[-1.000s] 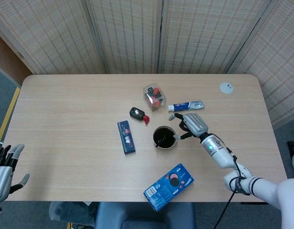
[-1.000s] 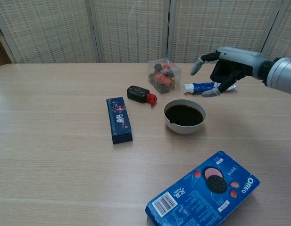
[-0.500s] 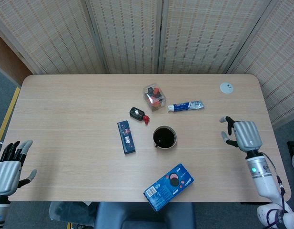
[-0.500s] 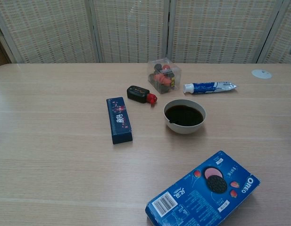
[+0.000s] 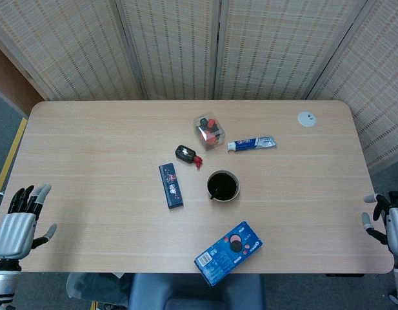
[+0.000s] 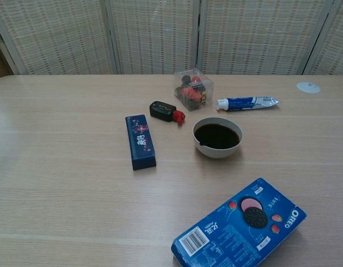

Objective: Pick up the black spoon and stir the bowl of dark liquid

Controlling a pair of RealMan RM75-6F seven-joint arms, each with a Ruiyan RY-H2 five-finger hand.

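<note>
Head view: left robot hand (image 5: 17,223) at the table's (image 5: 89,148) left edge and right robot hand (image 5: 392,226) at its right edge, both empty, fingers apart. Bowl (image 5: 223,186) sits mid-table.

Chest view: black spoon (image 6: 203,143) rests in the bowl of dark liquid, handle against the near-left rim.

Left hand (image 5: 18,219) and right hand (image 5: 391,223) both empty, fingers apart.

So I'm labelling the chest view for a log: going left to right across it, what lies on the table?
Dark blue slim box → black bottle with red cap → clear box of small items → bowl of dark liquid → toothpaste tube → white disc.
</note>
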